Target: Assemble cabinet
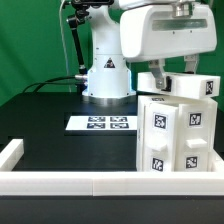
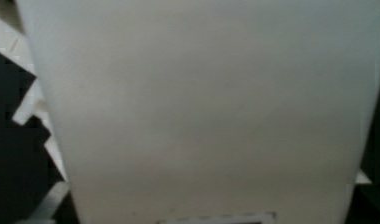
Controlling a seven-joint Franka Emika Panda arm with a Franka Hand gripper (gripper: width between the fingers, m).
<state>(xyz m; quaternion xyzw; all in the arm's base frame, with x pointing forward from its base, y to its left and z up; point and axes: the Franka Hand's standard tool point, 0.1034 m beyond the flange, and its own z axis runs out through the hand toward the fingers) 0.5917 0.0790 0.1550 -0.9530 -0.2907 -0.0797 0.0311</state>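
Observation:
The white cabinet body (image 1: 175, 140) stands upright on the black table at the exterior view's right and carries several black-and-white tags. A white top piece (image 1: 195, 88) with a tag sits slightly tilted on top of the body. My gripper (image 1: 160, 82) is closed around that piece near its middle, with one dark finger (image 1: 152, 78) on its near side and the other on its far side. In the wrist view a plain white face of the cabinet piece (image 2: 205, 100) fills almost the whole picture and hides my fingertips. A tag edge (image 2: 219, 217) shows on it.
The marker board (image 1: 104, 123) lies flat on the table in front of the robot base (image 1: 107, 80). A low white border rail (image 1: 60, 184) runs along the table's near edge and turns up at the left corner (image 1: 10, 152). A green backdrop stands behind.

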